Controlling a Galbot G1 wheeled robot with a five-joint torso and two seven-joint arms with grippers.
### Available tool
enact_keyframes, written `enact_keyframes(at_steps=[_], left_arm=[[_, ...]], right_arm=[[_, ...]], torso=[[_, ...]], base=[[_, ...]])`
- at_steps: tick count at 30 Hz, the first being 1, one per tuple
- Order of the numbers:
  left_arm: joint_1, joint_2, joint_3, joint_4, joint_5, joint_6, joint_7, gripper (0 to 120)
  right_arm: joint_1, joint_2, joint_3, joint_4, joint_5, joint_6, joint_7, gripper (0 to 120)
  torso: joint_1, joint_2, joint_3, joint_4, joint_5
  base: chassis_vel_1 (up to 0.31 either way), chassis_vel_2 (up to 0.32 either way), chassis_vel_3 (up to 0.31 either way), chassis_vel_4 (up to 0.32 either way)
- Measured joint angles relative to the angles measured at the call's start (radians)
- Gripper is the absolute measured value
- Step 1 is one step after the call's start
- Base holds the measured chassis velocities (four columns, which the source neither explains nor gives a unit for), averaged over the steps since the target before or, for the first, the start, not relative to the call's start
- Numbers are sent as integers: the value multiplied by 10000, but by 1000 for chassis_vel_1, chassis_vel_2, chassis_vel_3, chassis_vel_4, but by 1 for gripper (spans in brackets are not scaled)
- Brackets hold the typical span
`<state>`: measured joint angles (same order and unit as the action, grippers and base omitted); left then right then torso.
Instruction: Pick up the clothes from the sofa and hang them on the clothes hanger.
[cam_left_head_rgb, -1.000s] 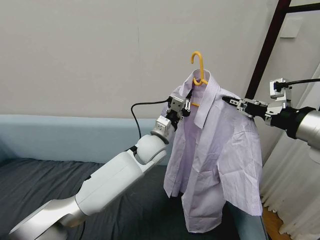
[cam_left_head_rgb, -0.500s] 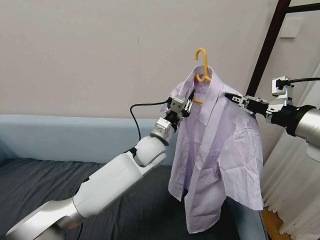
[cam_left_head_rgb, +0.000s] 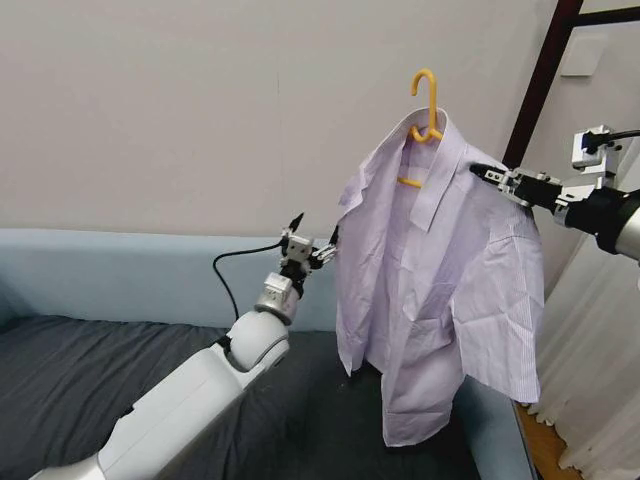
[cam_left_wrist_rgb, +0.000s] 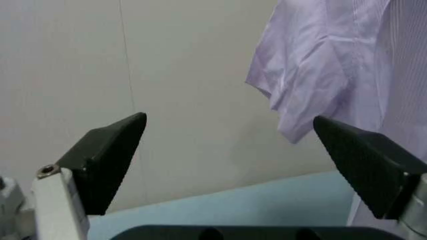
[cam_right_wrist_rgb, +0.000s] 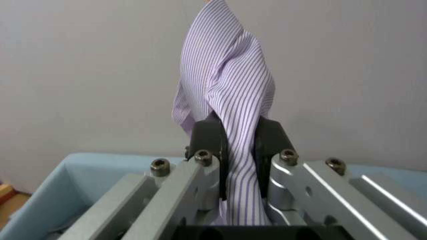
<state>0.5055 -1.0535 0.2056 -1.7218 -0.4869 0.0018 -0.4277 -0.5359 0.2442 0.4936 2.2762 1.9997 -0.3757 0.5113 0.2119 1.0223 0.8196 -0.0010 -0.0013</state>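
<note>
The sofa (cam_left_head_rgb: 90, 380), with a dark grey seat and a pale blue back, runs along the lower part of the head view below a plain wall (cam_left_head_rgb: 180, 110). Above its right end hangs the shirt (cam_left_head_rgb: 440, 290), lilac with fine stripes. It is held in the air clear of the seat, front open and collar up, with its hem dangling over the sofa's right end.

The left arm reaches up from the lower left. Its left end effector (cam_left_head_rgb: 315, 232) sits just beside the shirt's left sleeve edge and apart from it. In the left wrist view its two dark fingers (cam_left_wrist_rgb: 110, 155) are spread wide with nothing between them, and the shirt's sleeve fold lies beyond them.

The right end effector (cam_left_head_rgb: 482, 172) comes in from the right at shoulder height. Its jaws are closed tight on a pinch of the shirt's shoulder fabric, which rises in a striped fold between them in the right wrist view.

A yellow hanger (cam_left_head_rgb: 427, 100) sits inside the collar, with its hook poking out above.
</note>
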Motion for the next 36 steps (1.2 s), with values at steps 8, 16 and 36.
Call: enact_keyframes(at_steps=[8,16,36], left_arm=[[798,296,-359,-774,-517,-235,587,100],[1662,64,-704,-979,-230,-245,586,100],[1725,594,-1175,-921,-226,-285,591,100]], right_arm=[[506,-1,-7,-82,234,334,623,7],[1247,-283,-157,-366,417,315,1572,7],[4526,2347,-4446,-2772,-2543,207,794,7]], torso=[[0,1,-1,-4,5],[0,1,-1,-4,4],[1,0,2,2,3]], base=[[0,0,0,0],[0,0,0,0],[0,0,0,0]])
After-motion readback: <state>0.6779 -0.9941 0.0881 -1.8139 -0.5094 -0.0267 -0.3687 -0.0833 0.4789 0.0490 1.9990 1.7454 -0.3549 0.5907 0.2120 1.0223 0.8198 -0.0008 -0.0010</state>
